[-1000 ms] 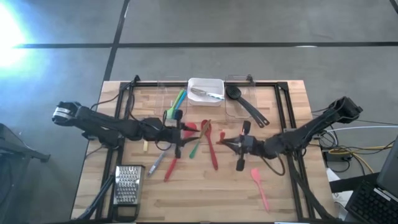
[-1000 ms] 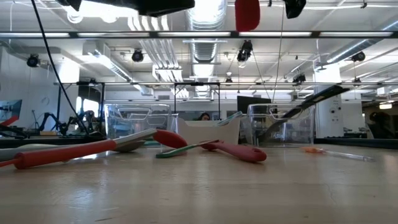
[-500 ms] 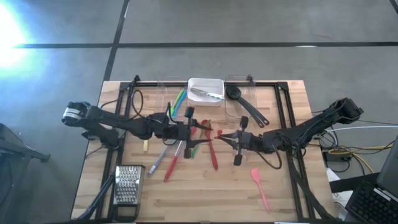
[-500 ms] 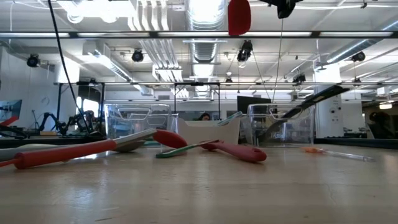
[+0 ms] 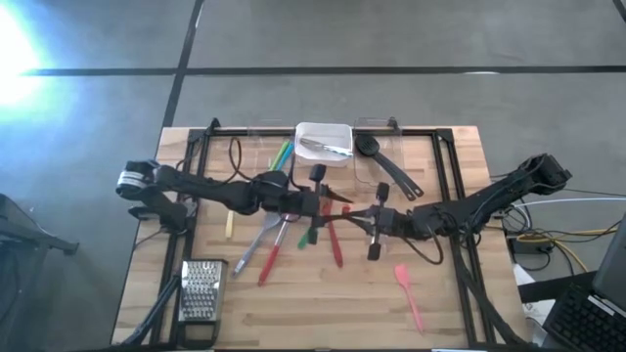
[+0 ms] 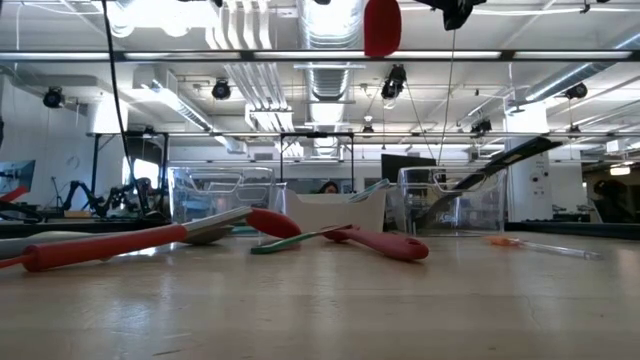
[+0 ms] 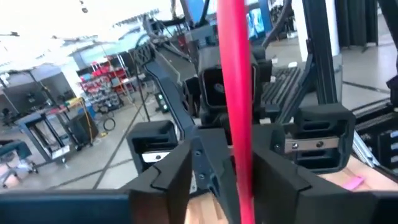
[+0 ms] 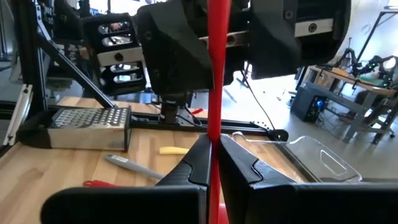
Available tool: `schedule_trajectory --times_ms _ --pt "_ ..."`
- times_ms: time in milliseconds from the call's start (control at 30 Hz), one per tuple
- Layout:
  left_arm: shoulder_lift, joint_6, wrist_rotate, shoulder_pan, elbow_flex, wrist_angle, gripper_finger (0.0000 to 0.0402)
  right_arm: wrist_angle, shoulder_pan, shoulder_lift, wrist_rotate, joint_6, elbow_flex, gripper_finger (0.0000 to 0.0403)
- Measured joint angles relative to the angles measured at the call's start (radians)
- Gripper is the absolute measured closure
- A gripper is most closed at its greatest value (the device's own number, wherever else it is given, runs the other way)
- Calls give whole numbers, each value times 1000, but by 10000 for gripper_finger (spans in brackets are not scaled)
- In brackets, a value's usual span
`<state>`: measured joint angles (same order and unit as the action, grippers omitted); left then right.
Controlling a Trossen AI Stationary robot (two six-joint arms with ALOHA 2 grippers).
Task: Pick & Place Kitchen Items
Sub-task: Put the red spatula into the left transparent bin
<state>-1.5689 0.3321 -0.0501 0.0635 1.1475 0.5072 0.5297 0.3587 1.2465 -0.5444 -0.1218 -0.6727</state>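
Observation:
My right gripper [image 5: 356, 216] is over the table's middle, shut on a red long-handled spoon [image 8: 217, 74]. The spoon stands upright in the air, and its head [image 6: 382, 25] shows high in the low view. My left gripper [image 5: 327, 204] faces it from the table's left. It is open, with one finger [image 7: 186, 177] on each side of the red handle [image 7: 236, 93]. Other utensils lie on the table under both arms: a red spoon [image 5: 335, 242], a red spatula [image 5: 270, 258], a green one [image 5: 305, 237] and a grey one [image 5: 248, 250]. My right gripper pinches the red spoon's handle [image 8: 215, 140] between its two fingers. The fingers come level from the table's right and lie across the handle. The spoon stands upright with its head down, lifted clear of the table.
A white tray [image 5: 338, 130] with metal cutlery stands at the far middle. Clear bins flank it, one holding green utensils [image 5: 281, 154] and one a black slotted spoon [image 5: 389, 168]. A metal grater [image 5: 201, 290] lies near left and a pink spatula [image 5: 409, 293] near right.
My left gripper has gone toward the table's middle, up to the red spoon that my right gripper holds. My right gripper has stayed nearly still with the spoon, which stays upright.

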Motion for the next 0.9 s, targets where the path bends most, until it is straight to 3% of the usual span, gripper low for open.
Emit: schedule_trajectory --times_ms 200,500,633,900 --pt "-9 6 -3 -2 72 -149 377 1 -1 -1 -11 -6 8 392" --pt "54 7 45 -7 79 -287 381 -3 -1 -5 -10 -10 -5 385" --pt "132 10 168 -32 79 -427 381 -17 5 -17 14 -16 -10 363" --pt "279 -70 280 -189 79 -694 381 -71 3 -18 0 -9 -10 309"
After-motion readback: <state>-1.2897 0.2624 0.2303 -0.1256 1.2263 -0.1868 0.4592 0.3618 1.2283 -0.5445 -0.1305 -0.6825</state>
